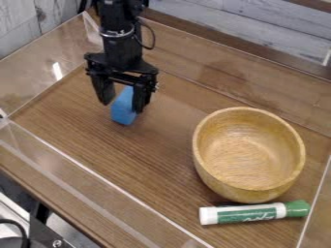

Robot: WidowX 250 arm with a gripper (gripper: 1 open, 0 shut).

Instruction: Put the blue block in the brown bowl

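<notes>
The blue block (123, 108) lies on the wooden table, left of centre. My gripper (122, 98) hangs straight down over it, open, with one black finger on each side of the block's upper end. The fingers straddle the block but are not closed on it. The brown bowl (249, 152) stands upright at the right, empty, well apart from the gripper and the block.
A green-and-white marker (254, 212) lies in front of the bowl near the right front corner. Clear plastic walls (52, 68) fence the table on the left and front sides.
</notes>
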